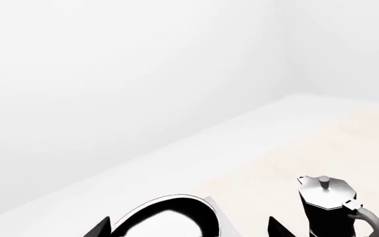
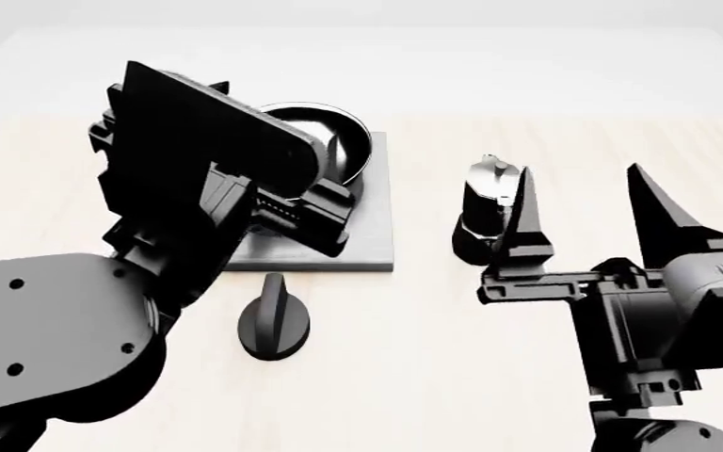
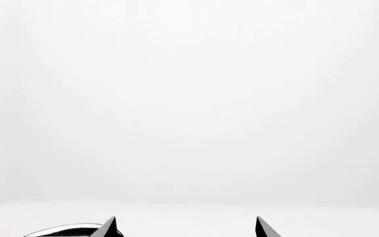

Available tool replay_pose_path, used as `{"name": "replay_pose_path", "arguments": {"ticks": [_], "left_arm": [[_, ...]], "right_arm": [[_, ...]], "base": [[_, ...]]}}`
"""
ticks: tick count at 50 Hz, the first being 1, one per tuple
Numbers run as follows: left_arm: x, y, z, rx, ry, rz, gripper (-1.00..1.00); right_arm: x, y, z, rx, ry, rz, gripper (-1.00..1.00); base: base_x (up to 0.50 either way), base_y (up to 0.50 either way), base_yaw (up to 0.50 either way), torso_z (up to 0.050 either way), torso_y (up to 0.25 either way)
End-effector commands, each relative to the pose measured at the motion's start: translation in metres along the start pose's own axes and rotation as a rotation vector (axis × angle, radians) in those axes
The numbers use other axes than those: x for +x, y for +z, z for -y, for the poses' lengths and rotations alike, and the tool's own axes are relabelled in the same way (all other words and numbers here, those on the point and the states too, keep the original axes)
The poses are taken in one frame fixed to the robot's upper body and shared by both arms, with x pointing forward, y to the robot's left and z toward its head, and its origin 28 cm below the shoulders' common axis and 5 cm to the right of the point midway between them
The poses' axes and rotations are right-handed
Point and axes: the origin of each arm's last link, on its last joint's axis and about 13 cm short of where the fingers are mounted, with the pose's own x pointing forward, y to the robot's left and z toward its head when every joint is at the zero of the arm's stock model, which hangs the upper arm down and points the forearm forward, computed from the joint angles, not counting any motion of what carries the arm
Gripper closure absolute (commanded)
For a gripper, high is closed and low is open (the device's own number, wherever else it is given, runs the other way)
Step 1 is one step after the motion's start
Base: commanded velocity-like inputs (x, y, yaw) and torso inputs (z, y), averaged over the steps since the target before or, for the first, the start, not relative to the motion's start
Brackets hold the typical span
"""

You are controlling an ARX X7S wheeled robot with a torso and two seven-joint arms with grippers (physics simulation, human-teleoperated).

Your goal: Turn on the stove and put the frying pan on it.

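Already the frying pan [image 2: 336,141] sat on the stove [image 2: 368,217], over the far part of the grey plate, its glossy inside catching pale reflections; most of it was hidden in the head view behind the left arm. The knob [image 2: 272,320] stood on the table [image 2: 462,377] just in front of the plate's near edge, apart from both grippers, its ridge pointing roughly away from the robot.

The left gripper [image 1: 189,229] hung above the stove — in its wrist view only two dark fingertips [image 1: 100,228] showed at the frame's edge, set well apart, with the pan's rim [image 1: 170,212] and a corner of the plate between them and nothing gripped. From the head camera the arm's bulk covered the fingers, so how near they came to the pan could not be told.

The right gripper [image 2: 587,212] was held over the table to the right of the stove, its two pointed fingers [image 2: 657,217] spread wide and empty. The moka pot [image 2: 485,212] stood upright near the plate's right edge, partly behind the right gripper's left finger. The right wrist view showed mostly white wall, two fingertips and what was probably a sliver of the pan's rim [image 3: 64,229].
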Motion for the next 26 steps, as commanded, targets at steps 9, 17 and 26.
{"name": "replay_pose_path", "arguments": {"ticks": [9,17,26], "left_arm": [[0.002,0.03,-0.003,0.07,0.04,0.13,-1.0],[0.003,0.03,-0.001,0.075,0.039,0.14,-1.0],[0.0,0.032,0.002,0.08,0.017,0.165,-1.0]], "right_arm": [[0.027,0.049,0.009,-0.03,-0.057,0.142,-1.0],[0.028,0.052,0.009,-0.035,-0.052,0.144,-1.0],[0.029,0.056,0.007,-0.036,-0.043,0.148,-1.0]], "base": [[0.0,0.0,0.0,0.0,0.0],[0.0,0.0,0.0,0.0,0.0],[0.0,0.0,0.0,0.0,0.0]]}}
